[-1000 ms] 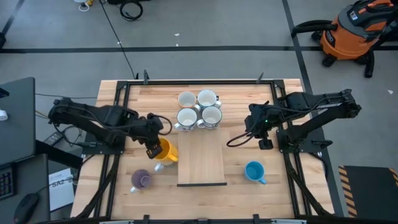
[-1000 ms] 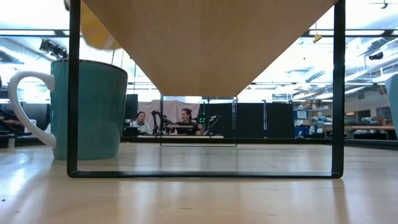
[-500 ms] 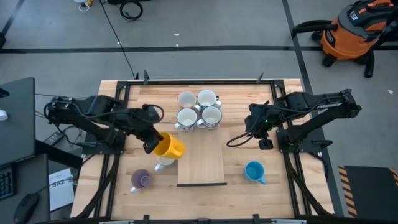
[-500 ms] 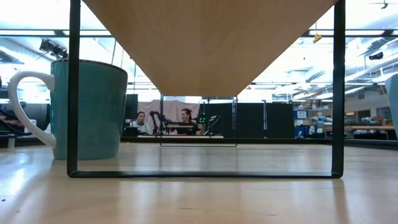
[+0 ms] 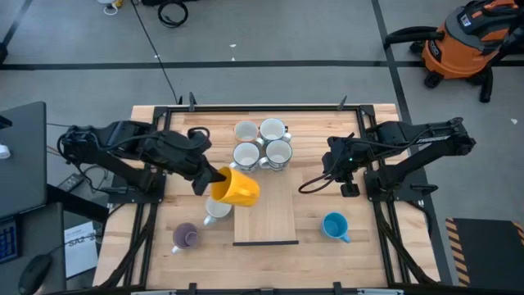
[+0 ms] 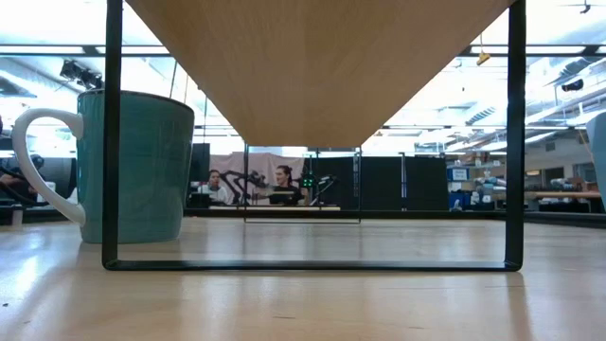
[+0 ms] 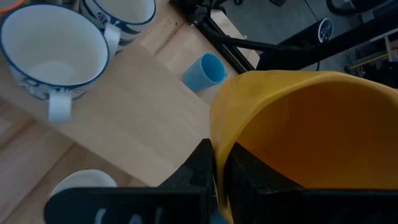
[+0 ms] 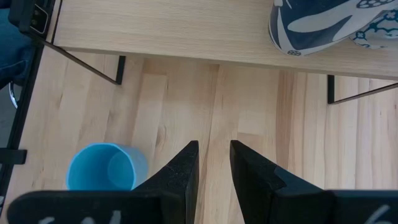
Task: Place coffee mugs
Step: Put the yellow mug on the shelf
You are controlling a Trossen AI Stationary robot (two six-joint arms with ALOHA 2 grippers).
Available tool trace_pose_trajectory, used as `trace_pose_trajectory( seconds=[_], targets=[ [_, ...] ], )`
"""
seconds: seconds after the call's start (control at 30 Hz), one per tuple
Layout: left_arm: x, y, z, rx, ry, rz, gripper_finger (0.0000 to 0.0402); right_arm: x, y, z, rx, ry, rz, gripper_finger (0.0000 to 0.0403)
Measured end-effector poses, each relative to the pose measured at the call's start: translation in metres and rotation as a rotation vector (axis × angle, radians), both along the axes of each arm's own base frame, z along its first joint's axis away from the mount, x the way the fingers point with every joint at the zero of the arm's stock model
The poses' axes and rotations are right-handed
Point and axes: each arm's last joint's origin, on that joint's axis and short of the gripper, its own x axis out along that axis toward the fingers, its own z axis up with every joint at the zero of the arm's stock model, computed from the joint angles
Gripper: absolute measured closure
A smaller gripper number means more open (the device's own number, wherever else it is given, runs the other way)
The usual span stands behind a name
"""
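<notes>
My left gripper (image 5: 217,179) is shut on the yellow-orange mug (image 5: 239,188), which hangs tipped over the left edge of the raised wooden shelf (image 5: 274,209). One teal mug (image 5: 217,209) stands on the table just below it. Several white mugs (image 5: 262,143) cluster at the shelf's far end. The purple mug (image 5: 187,238) stands near the left near corner and the blue mug (image 5: 334,225) right of the shelf. My right gripper (image 8: 213,149) waits right of the shelf, open by a narrow gap, touching nothing. My left gripper holds the yellow-orange mug by its rim (image 7: 217,146), with the wall pinched between one finger inside the mug and one finger (image 7: 202,165) outside. The fingers come from the table's left, slanting down. The mug is lifted clear and tipped on its side.
The shelf stands on thin black metal legs (image 6: 114,142) with open space beneath it. In the low view a mug with a white handle (image 6: 133,166) stands by one leg. Black frame rails (image 5: 155,164) run along both table sides. People sit in the room beyond.
My left gripper has carried the yellow-orange mug up and toward the table's right, from beside the shelf to over its left edge. The mug has tipped further onto its side. The teal mug that it covered now shows on the table.
</notes>
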Motion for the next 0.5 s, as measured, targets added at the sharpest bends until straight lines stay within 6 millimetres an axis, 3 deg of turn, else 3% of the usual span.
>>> trace_pose_trajectory(
  seconds=[0.27,0.5],
  targets=[
    [0.026,-0.004,0.012,-0.006,0.018,-0.014,0.0373,0.000,0.000,0.000,0.000,-0.001,0.000,0.0306],
    [0.044,-0.008,0.005,0.000,0.188,-0.005,0.0373,0.000,0.000,0.000,0.000,-0.002,0.000,0.0306]
  ],
)
